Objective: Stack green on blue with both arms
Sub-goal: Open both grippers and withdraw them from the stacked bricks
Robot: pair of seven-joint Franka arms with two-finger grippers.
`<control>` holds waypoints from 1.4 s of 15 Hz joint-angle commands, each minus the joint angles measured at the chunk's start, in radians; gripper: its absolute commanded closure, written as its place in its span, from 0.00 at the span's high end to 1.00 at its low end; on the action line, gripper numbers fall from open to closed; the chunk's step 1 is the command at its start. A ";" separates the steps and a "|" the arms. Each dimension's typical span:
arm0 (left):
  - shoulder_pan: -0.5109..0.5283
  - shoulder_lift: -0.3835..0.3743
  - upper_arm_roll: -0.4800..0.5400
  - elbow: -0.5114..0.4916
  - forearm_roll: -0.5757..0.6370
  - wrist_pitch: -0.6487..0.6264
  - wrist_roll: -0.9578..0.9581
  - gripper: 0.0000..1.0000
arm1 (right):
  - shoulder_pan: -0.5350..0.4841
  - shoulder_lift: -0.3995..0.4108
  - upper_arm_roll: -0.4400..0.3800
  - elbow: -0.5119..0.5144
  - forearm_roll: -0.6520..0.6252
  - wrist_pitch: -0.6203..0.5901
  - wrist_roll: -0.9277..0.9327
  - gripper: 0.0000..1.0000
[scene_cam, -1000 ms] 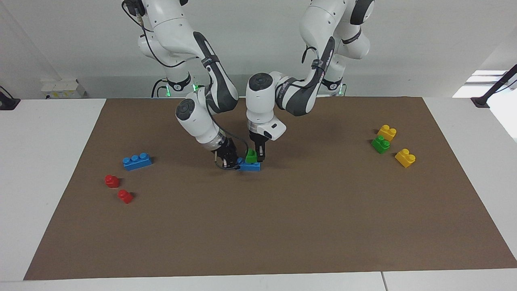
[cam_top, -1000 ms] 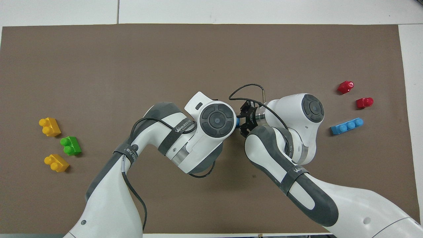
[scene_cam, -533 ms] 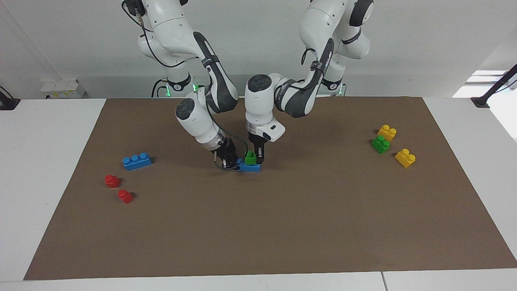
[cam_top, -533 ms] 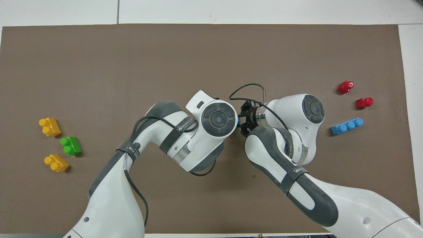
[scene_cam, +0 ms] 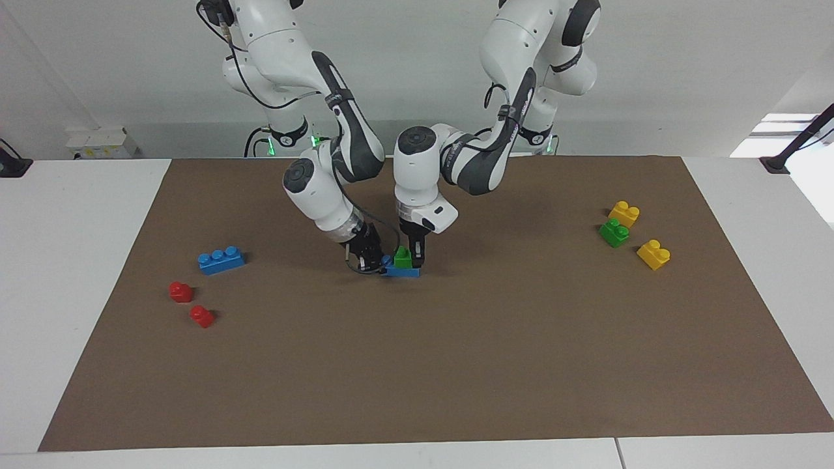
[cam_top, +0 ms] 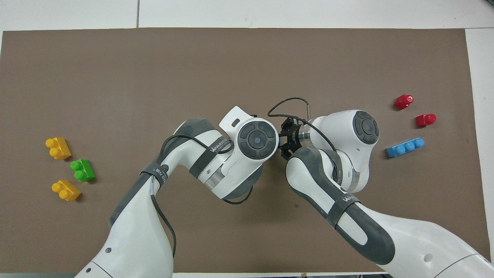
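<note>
Green brick (scene_cam: pixel 403 256) sits on blue brick (scene_cam: pixel 402 271) mid-mat, on the brown mat (scene_cam: pixel 456 365) covering the tabletop. Left gripper (scene_cam: pixel 409 255) comes straight down, jaws closed on the green brick. Right gripper (scene_cam: pixel 376 262) is tilted, jaws closed on the blue brick's end toward the right arm. Second blue brick (scene_cam: pixel 221 260) lies well apart, toward the right arm's end.

Bricks: green brick (scene_cam: pixel 403 256), blue brick (scene_cam: pixel 405 271) and red bricks (scene_cam: pixel 181 291), smooth glossy plastic.
Mat: brown mat (scene_cam: pixel 456 365), matt, paper-like.
Surface: white surface (scene_cam: pixel 71 260), smooth.
Arms: left arm (scene_cam: pixel 485 163) and right arm (scene_cam: pixel 313 189), glossy white shells, matt dark grey joints.
</note>
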 commanded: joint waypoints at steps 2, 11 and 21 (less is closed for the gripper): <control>-0.006 0.028 0.025 0.024 0.107 0.009 0.010 1.00 | -0.015 -0.005 0.002 -0.038 -0.011 0.043 -0.007 0.00; 0.043 -0.030 0.022 0.004 0.099 -0.015 0.101 1.00 | -0.016 0.001 0.004 -0.027 -0.011 0.044 -0.045 0.75; 0.179 -0.140 0.018 -0.006 0.047 -0.106 0.493 1.00 | -0.219 -0.030 -0.002 -0.001 -0.025 -0.129 -0.344 0.79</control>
